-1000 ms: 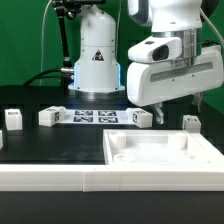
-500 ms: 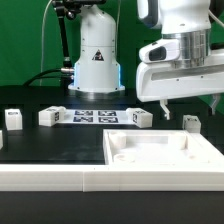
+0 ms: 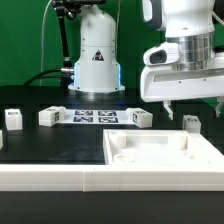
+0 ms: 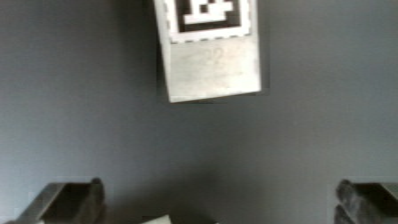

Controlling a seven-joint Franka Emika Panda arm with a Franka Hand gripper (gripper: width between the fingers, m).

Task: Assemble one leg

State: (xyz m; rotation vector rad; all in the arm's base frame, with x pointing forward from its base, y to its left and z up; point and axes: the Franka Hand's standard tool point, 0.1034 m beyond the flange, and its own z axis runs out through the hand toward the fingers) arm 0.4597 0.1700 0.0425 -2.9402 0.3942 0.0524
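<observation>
— What is laid out, starting from the exterior view's left?

— A first leg (image 3: 13, 118) is seen at the far edge, with a second leg (image 3: 48, 116) near it. Next comes the marker board (image 3: 95, 116), then a third leg (image 3: 140, 117) just beside its end. A fourth leg (image 3: 191, 122) is set behind the white panel (image 3: 160, 152).

— What has been altered?

— The gripper (image 3: 192, 105) has been carried toward the exterior view's right. It is now held beside the fourth leg, whereas a second ago it hung slightly left of it.

— Is anything gripped?

— Nothing. The fingers (image 4: 68, 200) are spread wide, and in the wrist view the tagged leg is seen beyond the gap, untouched.

— What is meant by this?

— That leg is judged to have been chosen. A descent and a closing are still required.
</observation>
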